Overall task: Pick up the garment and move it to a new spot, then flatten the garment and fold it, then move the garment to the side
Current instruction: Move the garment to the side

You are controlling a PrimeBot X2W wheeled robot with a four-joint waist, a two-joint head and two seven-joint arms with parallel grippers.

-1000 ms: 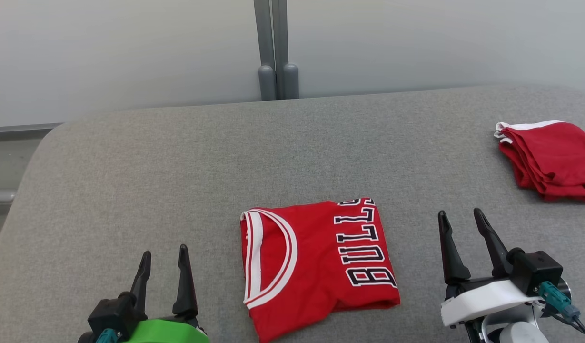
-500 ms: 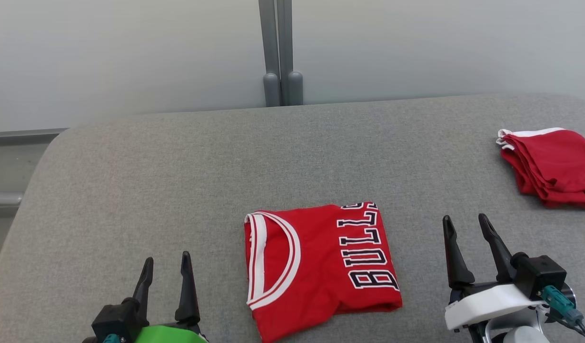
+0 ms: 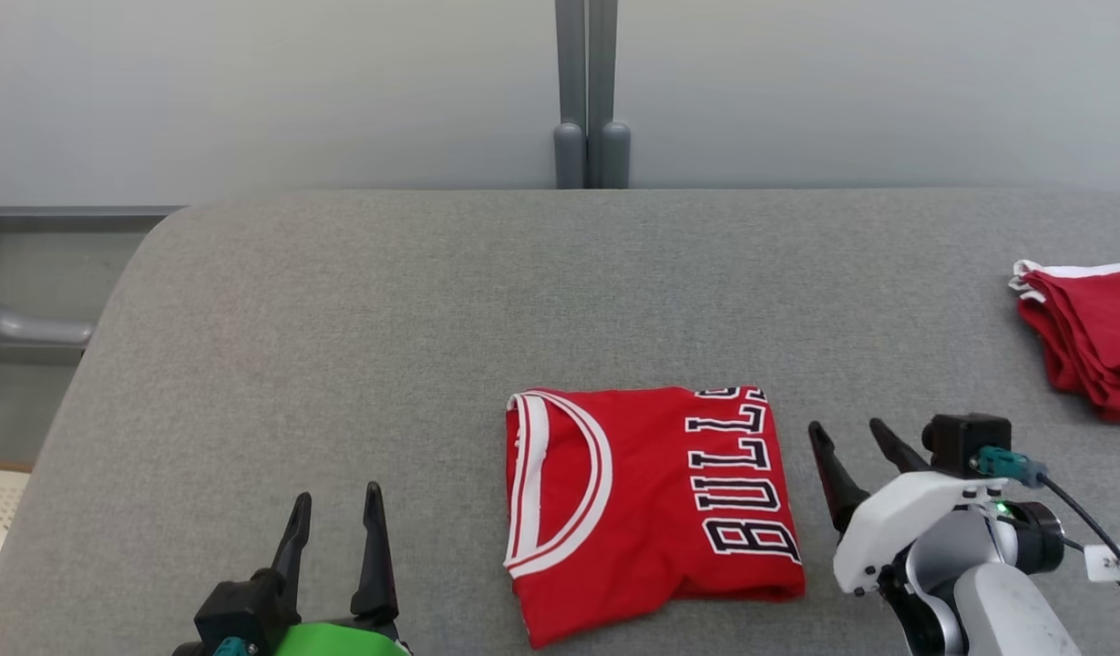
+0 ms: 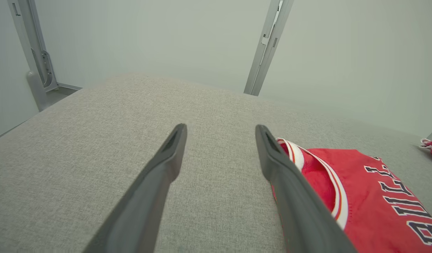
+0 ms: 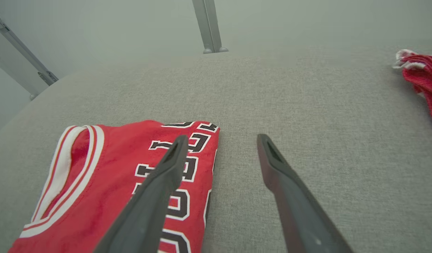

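A red jersey (image 3: 646,506) with white-trimmed neck and black "BULLS" lettering lies folded into a rectangle on the grey padded table (image 3: 432,301). My right gripper (image 3: 847,435) stands open just right of the jersey's lettered edge, above the table; in the right wrist view its left finger overlaps the jersey (image 5: 107,179) and its fingertips (image 5: 219,140) straddle that edge. My left gripper (image 3: 338,499) is open at the lower left, well left of the jersey; in the left wrist view the jersey (image 4: 363,196) lies beside its right finger.
A second folded red garment (image 3: 1084,333) with white trim lies at the table's far right edge, also seen as a red bundle (image 5: 423,75). A grey post (image 3: 589,91) stands behind the table against the pale wall. The table's left edge drops off near a grey rail (image 3: 26,333).
The camera has shifted, sliding the scene rightward. My right gripper has tilted and swung in toward the jersey's right edge. The left gripper keeps its pose, and the jersey lies as before.
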